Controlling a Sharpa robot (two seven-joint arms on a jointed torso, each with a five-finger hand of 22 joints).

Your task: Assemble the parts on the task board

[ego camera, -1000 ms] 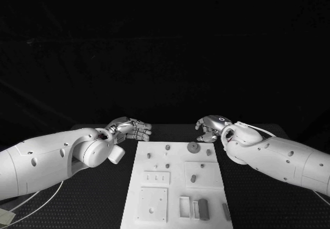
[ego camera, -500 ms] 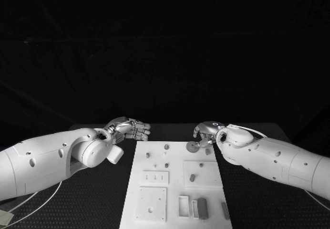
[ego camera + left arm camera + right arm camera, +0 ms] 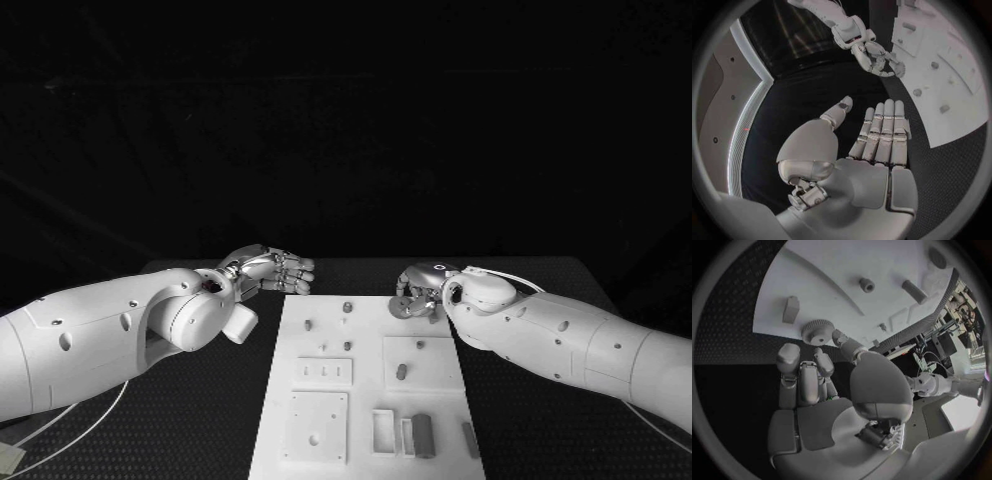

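Right hand (image 3: 811,377) closing in on a grey gear (image 3: 817,332) over the task board (image 3: 368,400) far edge, left hand (image 3: 876,137) empty, fingers straight and together, beside the board's far left corner

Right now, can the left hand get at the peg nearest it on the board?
Probably yes: the left hand is open beside the board's far corner, and nothing lies between it and the peg.

Left hand (image 3: 879,135) flat with fingers straight; right hand (image 3: 811,375) fingers curled forward.
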